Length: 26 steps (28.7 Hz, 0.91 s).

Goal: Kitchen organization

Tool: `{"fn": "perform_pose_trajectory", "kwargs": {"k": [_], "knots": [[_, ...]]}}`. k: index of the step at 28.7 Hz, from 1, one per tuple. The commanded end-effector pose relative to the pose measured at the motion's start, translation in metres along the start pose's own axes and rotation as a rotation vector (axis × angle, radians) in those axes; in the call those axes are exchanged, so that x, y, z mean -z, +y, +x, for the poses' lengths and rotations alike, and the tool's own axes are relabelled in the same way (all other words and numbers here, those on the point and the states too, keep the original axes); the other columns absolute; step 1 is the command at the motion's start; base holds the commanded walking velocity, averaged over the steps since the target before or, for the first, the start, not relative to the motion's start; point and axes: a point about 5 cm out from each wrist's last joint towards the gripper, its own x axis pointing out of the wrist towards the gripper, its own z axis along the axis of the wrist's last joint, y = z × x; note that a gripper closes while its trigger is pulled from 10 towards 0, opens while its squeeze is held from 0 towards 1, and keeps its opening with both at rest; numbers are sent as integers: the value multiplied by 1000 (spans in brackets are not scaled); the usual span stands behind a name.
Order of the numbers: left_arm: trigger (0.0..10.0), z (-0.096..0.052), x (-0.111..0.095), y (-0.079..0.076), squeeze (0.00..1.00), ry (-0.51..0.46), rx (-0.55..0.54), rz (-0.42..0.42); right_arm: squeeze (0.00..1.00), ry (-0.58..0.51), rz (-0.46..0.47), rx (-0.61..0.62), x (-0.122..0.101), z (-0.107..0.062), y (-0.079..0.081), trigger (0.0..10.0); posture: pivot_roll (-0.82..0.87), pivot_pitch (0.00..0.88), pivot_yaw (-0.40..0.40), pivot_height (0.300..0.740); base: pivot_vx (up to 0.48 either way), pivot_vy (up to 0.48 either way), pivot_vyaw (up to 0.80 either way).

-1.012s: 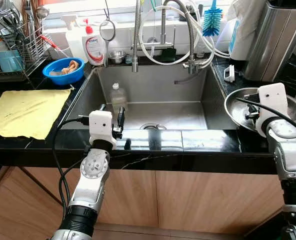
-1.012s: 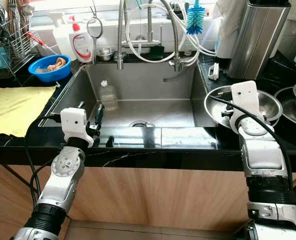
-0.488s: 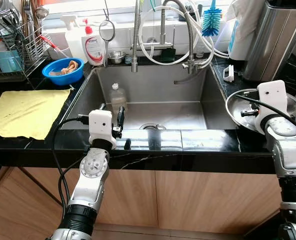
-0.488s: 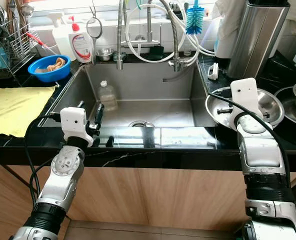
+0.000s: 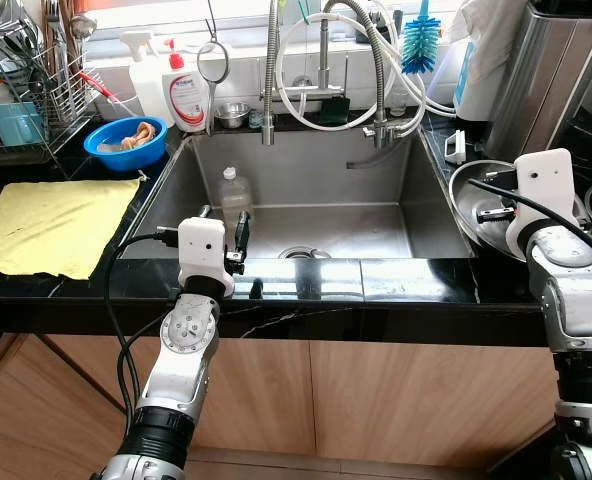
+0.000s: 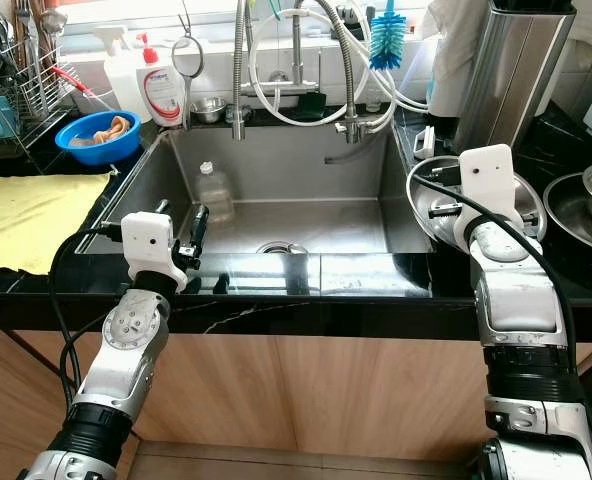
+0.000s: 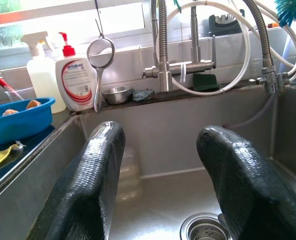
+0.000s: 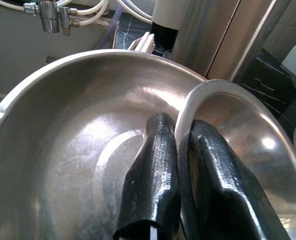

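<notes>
Right gripper (image 8: pixel 180 170): fingers pinched on the steel bowl's (image 8: pixel 78 130) rim.
Bowl: held up just right of the sink (image 5: pixel 306 190).
Left gripper (image 7: pixel 160 175): fingers spread, empty, over the sink's front edge.

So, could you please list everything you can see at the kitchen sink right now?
Sink: one, steel, set in the black counter.
Plastic bottle: one, clear, upright in the sink's left part.
Faucets with hoses: steel and white, behind the sink.
Bottle brush: one, blue, back right.
Soap dispenser: one, white with red pump, back left.
Spray bottle: one, white, beside it.
Bowl: one, blue, left of the sink.
Cloth: one, yellow, left counter.
Dish rack: one, wire, far left.
Steel bowls: two, overlapping, right of the sink.
Left gripper: open, over the sink's front edge.
Right gripper: shut on a steel bowl's rim.
</notes>
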Motion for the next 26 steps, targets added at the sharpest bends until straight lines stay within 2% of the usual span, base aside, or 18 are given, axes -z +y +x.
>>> {"fn": "perform_pose_trajectory", "kwargs": {"k": [1,2,3,6,14,24,26], "knots": [[10000,1,3,2,0,21,1,0,0,33,6,-33,4,0,6,4588,-157,0,92,740,0,0,0],[10000,1,3,1,0,24,2,-3,0,34,1,-31,4,0,5,9765,-158,0,91,740,0,0,0],[10000,0,5,1,0,31,0,-9,0,37,-4,-31,4,0,5,10000,-160,0,91,740,0,0,0],[10000,-1,7,1,0,40,-7,-22,0,37,-11,-34,3,0,4,10000,-158,0,89,740,0,0,0],[10000,-1,8,4,0,48,-25,-48,0,-72,1,-4,-23,-1,-2,10000,-155,0,88,740,0,0,0],[10000,-1,8,5,0,47,-36,-57,0,-159,0,18,-45,-4,-7,10000,-153,0,86,740,0,0,0],[10000,-1,7,6,0,45,-40,-59,0,-249,18,2,-58,-8,-5,10000,-153,0,86,740,0,0,0]]}}
